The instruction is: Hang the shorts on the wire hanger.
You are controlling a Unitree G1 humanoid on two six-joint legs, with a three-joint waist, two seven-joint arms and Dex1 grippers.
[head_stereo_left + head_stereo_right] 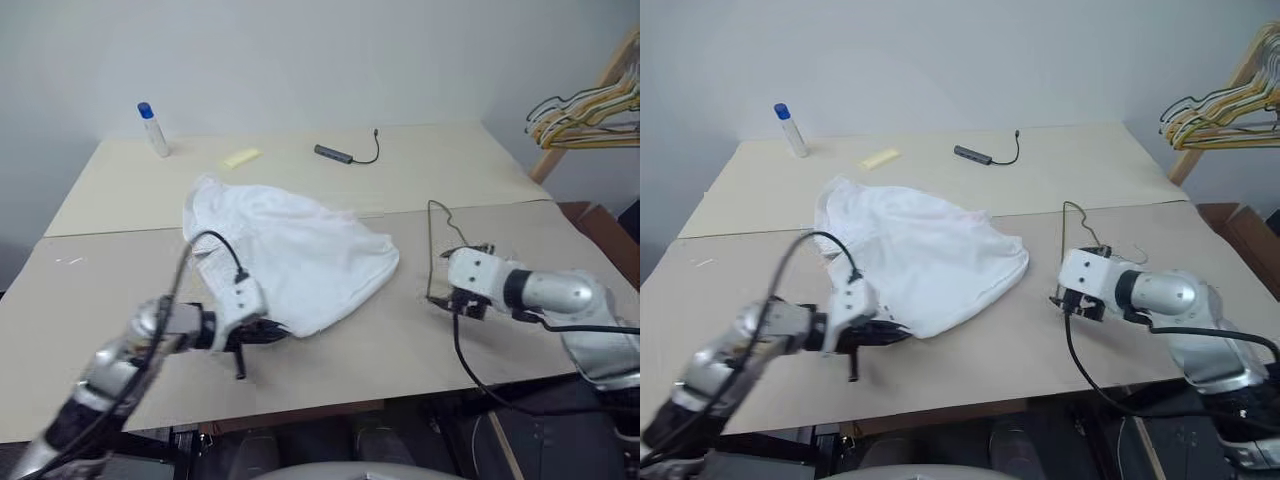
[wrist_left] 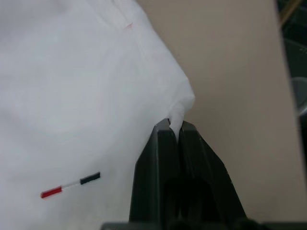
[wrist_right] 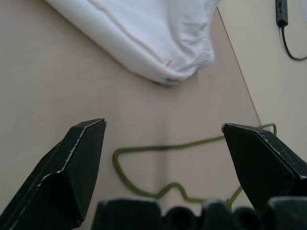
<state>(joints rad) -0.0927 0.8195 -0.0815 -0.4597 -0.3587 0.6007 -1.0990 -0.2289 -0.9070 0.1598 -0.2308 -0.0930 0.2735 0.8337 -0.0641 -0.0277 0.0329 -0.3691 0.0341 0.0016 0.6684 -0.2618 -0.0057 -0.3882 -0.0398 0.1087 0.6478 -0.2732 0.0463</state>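
The white wrinkled shorts (image 1: 290,250) lie spread on the tan table (image 1: 120,190), left of centre. My left gripper (image 2: 175,126) is at their near hem, shut on a small fold of the fabric at the corner. A tiny red and dark mark (image 2: 72,185) shows on the cloth beside it. To the right, the thin olive wire hanger (image 3: 158,147) lies flat on the table, its hook end bent near my right gripper (image 3: 163,125). That gripper hovers just over the wire, its fingers (image 3: 79,143) wide open with nothing between them. In the left eye view the hanger (image 1: 431,250) sits apart from the shorts.
At the table's far side stand a white bottle with a blue cap (image 1: 152,128), a yellow strip (image 1: 241,157) and a grey adapter with a cable (image 1: 335,153). Bunched yellow and dark hangers (image 1: 585,115) hang by a wooden pole at far right. The front table edge is close.
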